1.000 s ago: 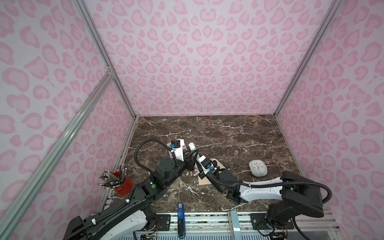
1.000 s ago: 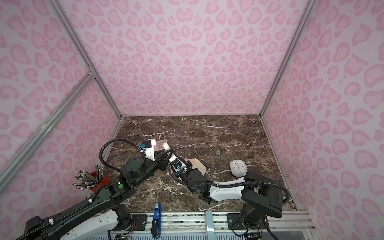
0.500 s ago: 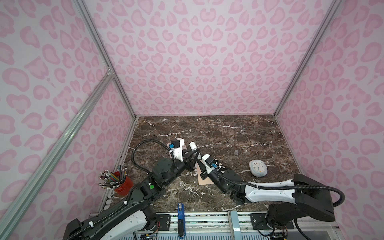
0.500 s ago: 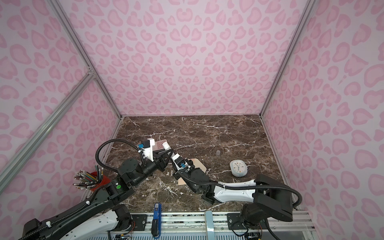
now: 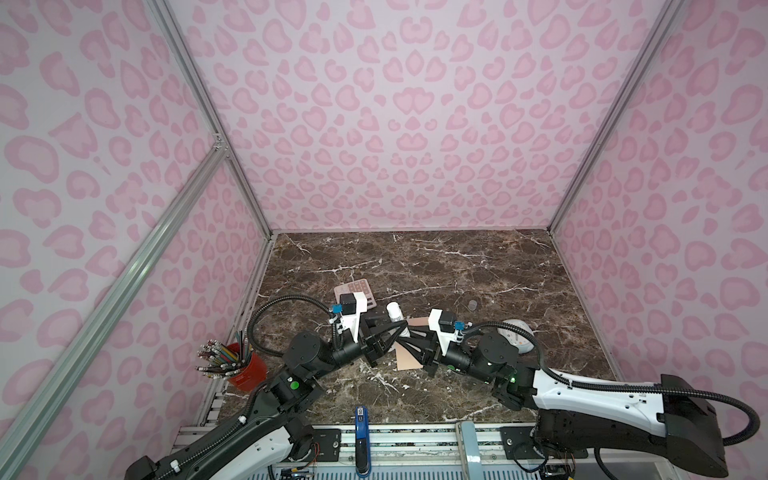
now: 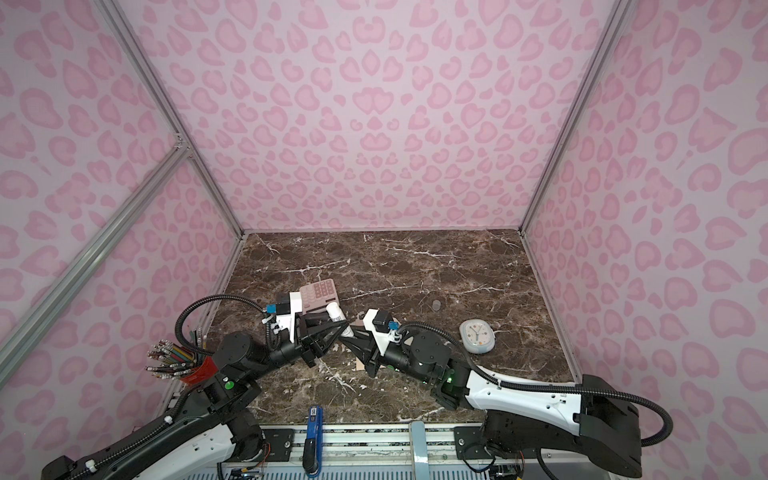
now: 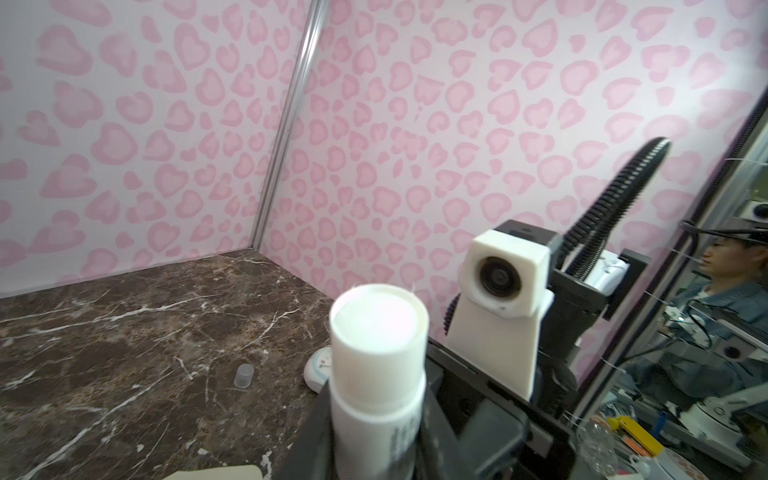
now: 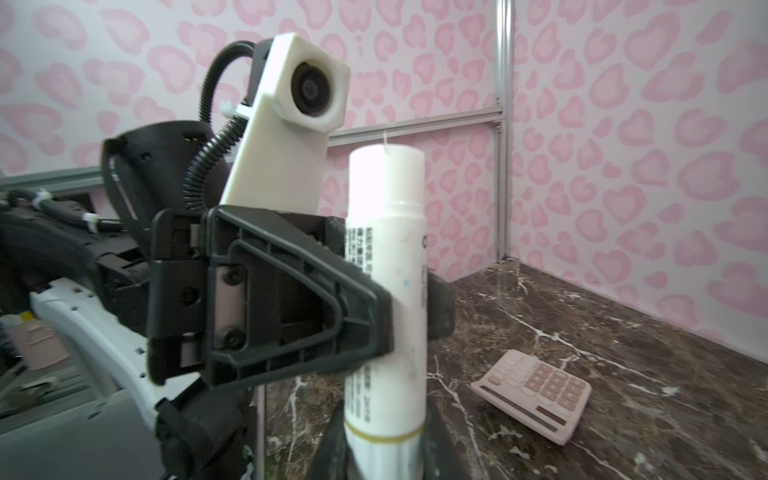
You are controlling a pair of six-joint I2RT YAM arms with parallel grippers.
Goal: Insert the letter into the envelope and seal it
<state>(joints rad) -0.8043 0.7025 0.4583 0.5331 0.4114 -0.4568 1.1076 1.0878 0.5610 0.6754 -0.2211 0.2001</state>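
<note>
Left hand (image 8: 403, 316) pinching white glue stick (image 8: 384, 232) mid-body; right hand (image 8: 384, 453) clamped on its lower end; envelope (image 5: 405, 359) flat on surface (image 5: 457, 266), robot-side of pink calculator (image 5: 355, 286); letter unseen; envelope likely light, floppy, easily creased; grip flap edge.

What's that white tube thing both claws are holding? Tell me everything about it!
It is a smooth, round white tube that looks like plastic. It has a flat-topped cap section at one end, small printed writing down its side and a thin gold ring near the other end. The left claw pinches its middle and the right claw grips the gold-ringed end, holding it in the air.
</note>
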